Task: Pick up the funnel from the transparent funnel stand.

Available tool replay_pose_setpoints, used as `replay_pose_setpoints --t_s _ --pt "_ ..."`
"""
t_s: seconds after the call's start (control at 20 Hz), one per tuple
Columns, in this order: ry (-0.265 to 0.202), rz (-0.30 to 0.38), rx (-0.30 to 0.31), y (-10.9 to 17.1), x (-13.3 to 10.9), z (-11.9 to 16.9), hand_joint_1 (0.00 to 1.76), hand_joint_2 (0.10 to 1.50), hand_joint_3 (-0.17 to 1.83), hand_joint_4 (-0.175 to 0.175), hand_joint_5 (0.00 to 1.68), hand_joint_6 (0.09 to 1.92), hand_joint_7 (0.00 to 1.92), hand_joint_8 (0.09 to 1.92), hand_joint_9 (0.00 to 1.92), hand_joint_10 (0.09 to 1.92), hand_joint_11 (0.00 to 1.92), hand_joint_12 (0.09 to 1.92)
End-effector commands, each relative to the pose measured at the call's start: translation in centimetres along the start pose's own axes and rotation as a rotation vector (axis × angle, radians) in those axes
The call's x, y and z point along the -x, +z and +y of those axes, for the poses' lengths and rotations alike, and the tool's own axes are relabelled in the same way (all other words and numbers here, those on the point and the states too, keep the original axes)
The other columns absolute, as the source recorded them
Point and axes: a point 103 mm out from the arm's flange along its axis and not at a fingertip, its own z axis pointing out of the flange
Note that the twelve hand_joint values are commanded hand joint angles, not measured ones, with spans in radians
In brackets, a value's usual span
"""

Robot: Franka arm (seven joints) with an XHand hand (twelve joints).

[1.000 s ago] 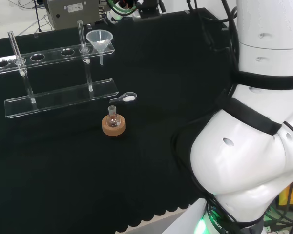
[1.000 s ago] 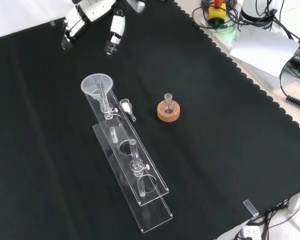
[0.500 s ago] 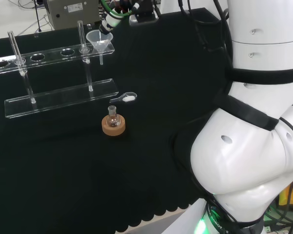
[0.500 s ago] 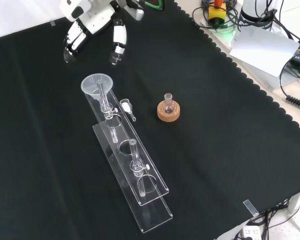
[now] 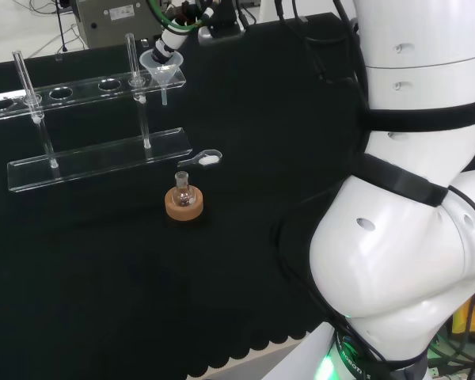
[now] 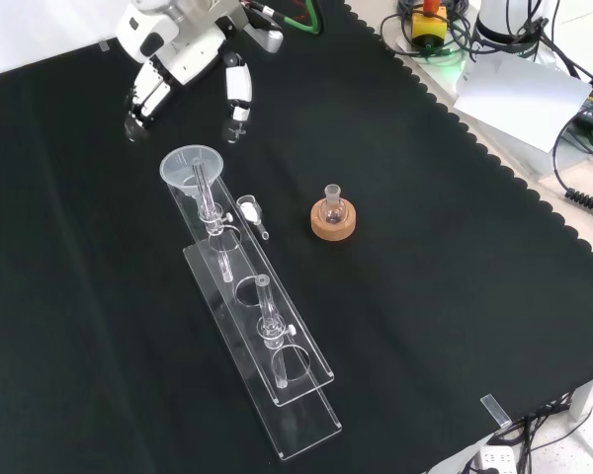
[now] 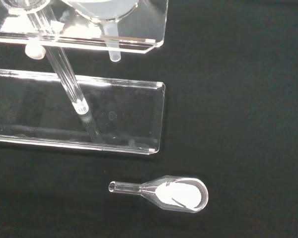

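In the front view we are looking at the robot hand (image 6: 183,59) in the upper left of the frame, its fingers spread wide and pointing down, holding nothing. Just below it in that view, the funnel (image 6: 190,166) is sitting in the end hole of the clear stand (image 6: 277,336), which is running from the upper left down toward the bottom centre of the worktop (image 6: 445,276). The fingers are hanging either side of the funnel's mouth but apart from it, so we judge the reach is under way and the grasp is not yet made.

To do this step well, we are suggesting the robot hand settle so that thumb and fingers bracket the funnel's rim, then close on the cone rather than the thin stem. The lift should be going straight up until the stem is clear of the hole; tilting early could drag the stand or knock the upright rod (image 6: 206,190) beside the funnel.

Further right in the front view, a small clear scoop (image 6: 251,214) with white powder is lying just beside the stand, and a little flask (image 6: 333,207) is standing on a cork ring (image 6: 334,223) near the centre. Both are sitting well apart from the funnel and should be staying out of the way.
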Motion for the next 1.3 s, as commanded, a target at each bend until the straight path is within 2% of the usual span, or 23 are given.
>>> replay_pose_setpoints --t_s 0.05,0.3,0.65,1.05,1.15,1.3 --pt "0.024 -0.03 -0.084 0.5 -1.4 0.9 0.58 0.68 0.41 -0.037 0.07 0.09 0.0 0.49 0.22 0.83 0.35 1.47" --pt "0.04 -0.054 -0.111 0.6 -1.7 1.3 0.59 0.66 0.45 -0.036 0.06 0.09 0.0 0.43 0.19 0.84 0.36 1.47" --pt "0.014 -0.056 -0.103 0.8 -2.2 1.1 0.61 0.65 0.46 -0.036 0.06 0.09 0.0 0.42 0.19 0.85 0.36 1.47" --pt "-0.02 -0.114 -0.057 1.1 -3.4 0.9 0.66 0.64 0.46 -0.035 0.06 0.09 0.0 0.41 0.18 0.85 0.37 1.47" --pt "-0.043 -0.135 -0.06 1.1 -3.6 1.0 0.68 0.63 0.48 -0.033 0.06 0.09 0.0 0.39 0.17 0.86 0.37 1.47" --pt "-0.017 -0.159 -0.074 1.1 -4.0 1.2 0.71 0.61 0.51 -0.023 0.05 0.09 0.0 0.34 0.13 0.87 0.36 1.47"
